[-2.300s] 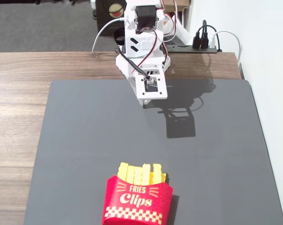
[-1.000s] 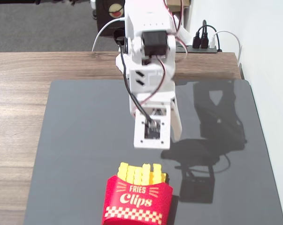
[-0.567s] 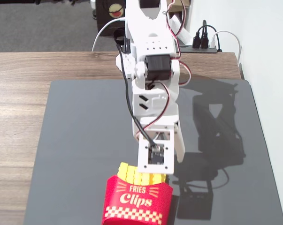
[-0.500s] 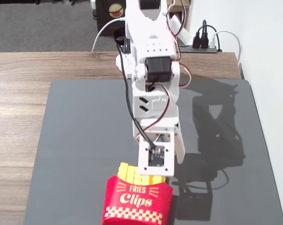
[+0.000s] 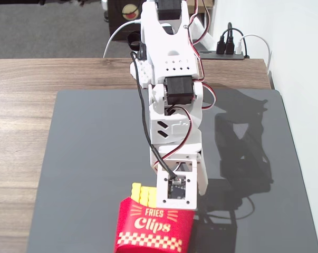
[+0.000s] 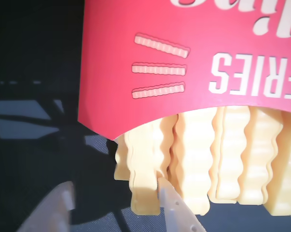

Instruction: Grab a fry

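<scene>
tool (image 6: 111, 203) jaws stand apart around the outermost fry (image 6: 144, 164), not yet clamped. red carton (image 5: 154, 229) lies flat by the worktop (image 5: 85, 158) near edge, fries poking from its top. closing and lifting remain.

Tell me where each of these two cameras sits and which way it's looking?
Fixed view: sits high, facing the arm across the dark mat, looking down at the red carton and the white arm's upper joints; the fingers are hidden behind the wrist.
Wrist view: rides on the arm, close up on the carton, seen upside down, and its wavy yellow fries; only two white fingers show, spread around one fry.
Shared: carton, fries, mat.
</scene>
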